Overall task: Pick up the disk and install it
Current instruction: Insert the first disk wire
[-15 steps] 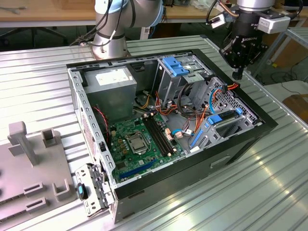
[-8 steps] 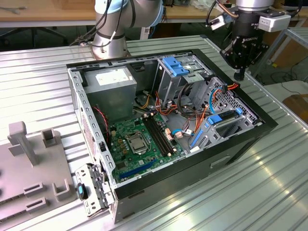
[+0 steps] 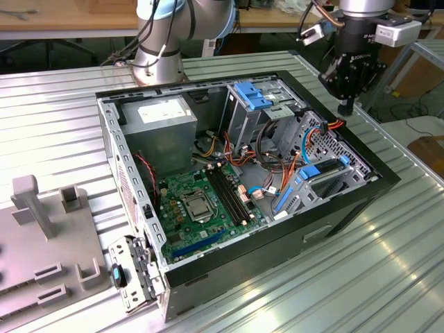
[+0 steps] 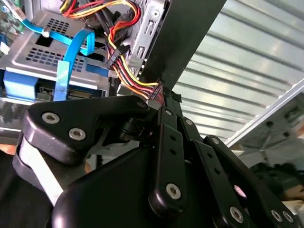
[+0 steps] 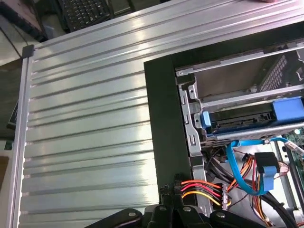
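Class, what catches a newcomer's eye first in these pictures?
An open computer case sits on the ribbed metal table, its green circuit board laid bare. The gripper hangs over the case's corner at the exterior view's right, close to a bundle of red and yellow wires.

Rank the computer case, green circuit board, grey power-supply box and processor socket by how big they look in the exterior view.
1. computer case
2. green circuit board
3. grey power-supply box, close to the board in apparent size, so the order of these two is unsure
4. processor socket, clearly smallest
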`<state>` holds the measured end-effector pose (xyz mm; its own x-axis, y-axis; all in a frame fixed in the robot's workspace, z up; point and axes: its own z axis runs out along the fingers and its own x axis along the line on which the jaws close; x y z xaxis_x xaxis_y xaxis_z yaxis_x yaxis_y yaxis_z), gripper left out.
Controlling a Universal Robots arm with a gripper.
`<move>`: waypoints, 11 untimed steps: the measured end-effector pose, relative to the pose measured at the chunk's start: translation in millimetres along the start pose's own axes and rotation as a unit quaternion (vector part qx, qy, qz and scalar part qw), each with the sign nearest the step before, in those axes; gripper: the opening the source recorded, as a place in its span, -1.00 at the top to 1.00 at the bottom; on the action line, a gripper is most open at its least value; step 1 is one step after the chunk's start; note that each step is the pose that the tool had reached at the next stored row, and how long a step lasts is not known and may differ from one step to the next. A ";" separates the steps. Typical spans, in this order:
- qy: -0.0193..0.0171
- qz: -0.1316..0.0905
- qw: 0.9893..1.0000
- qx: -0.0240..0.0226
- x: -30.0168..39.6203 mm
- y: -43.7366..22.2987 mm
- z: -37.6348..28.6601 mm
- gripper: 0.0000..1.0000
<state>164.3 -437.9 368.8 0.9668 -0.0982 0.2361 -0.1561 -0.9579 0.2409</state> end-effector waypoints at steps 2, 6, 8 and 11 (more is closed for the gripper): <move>0.003 -0.010 1.000 0.002 -2.0 -0.7 1.0 0.79; 0.007 -0.017 1.000 -0.023 -9.0 -0.2 1.1 0.79; 0.008 -0.019 0.999 -0.029 -9.9 -0.6 1.6 0.79; 0.008 -0.019 0.999 -0.030 -11.0 -4.7 2.5 0.79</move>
<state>155.0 -432.9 362.8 0.9690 -0.0575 0.2403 -0.1319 -0.9426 0.3066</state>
